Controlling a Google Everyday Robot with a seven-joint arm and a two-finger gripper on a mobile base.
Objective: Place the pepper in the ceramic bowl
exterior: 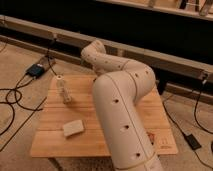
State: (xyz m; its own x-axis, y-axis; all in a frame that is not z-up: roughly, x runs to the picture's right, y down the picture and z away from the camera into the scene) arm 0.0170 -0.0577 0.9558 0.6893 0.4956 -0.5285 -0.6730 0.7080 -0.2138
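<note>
Mostly we see one cream arm (120, 110) hiding its claw, state we cannot tell, one pale block (73, 128), one white bottle (63, 89), wooden surface (55, 140), cables (15, 100) on speckled floor.

I count one wooden table (55, 142) and one arm (122, 115) of mine rising over its near edge; my one claw is hidden behind that arm. On the table: one pale block (74, 128), one pale upright object (63, 90). Left of the table, on the floor: one dark box (37, 70)
</note>
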